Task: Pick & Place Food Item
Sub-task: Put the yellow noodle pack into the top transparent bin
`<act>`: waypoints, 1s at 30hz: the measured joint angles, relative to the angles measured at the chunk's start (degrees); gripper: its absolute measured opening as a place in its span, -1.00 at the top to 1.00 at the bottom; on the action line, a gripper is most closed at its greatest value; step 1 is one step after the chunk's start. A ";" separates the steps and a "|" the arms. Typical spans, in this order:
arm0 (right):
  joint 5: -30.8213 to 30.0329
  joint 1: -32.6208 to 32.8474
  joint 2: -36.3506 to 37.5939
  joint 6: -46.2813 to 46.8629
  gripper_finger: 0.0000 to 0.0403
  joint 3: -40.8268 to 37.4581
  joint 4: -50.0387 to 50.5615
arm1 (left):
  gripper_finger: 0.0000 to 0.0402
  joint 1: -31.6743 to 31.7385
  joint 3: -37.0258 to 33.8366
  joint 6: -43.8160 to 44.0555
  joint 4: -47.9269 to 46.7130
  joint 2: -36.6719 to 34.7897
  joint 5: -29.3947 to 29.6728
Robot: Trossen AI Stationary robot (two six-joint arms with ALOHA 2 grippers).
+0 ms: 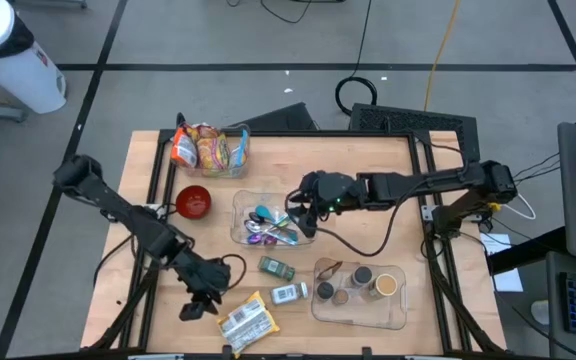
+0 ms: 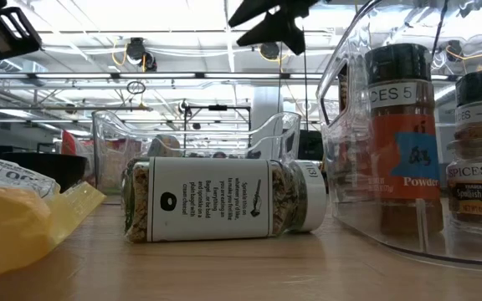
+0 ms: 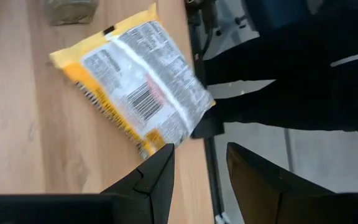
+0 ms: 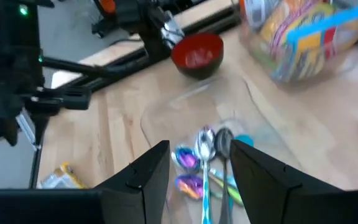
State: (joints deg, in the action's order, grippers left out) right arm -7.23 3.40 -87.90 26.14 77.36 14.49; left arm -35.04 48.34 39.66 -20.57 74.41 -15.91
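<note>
One yellow snack packet lies just at four o'clock of my left gripper, whose fingers stand apart, holding nothing, in the high view.

Yellow snack packet, red bowl

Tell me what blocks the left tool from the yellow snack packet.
Nothing visible. The left tool, fingers apart, sits beside the flat yellow plastic snack packet at the wooden table's near edge, bare wood between them.
</note>
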 joint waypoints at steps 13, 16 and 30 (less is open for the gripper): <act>1.47 3.04 0.02 -0.68 0.21 -2.38 -0.14 | 0.24 6.91 -0.02 0.10 13.37 9.57 -8.02; 1.50 3.42 0.32 -1.59 0.21 -2.41 -0.05 | 0.24 8.91 -0.02 0.12 14.38 11.56 -8.49; 2.85 3.45 5.38 -7.84 0.21 -2.42 0.73 | 0.24 12.36 -0.02 6.87 17.93 21.83 -6.38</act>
State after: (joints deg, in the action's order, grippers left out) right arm -4.38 6.85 -82.52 18.30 74.94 15.22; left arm -22.69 48.31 46.53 -2.65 96.24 -22.29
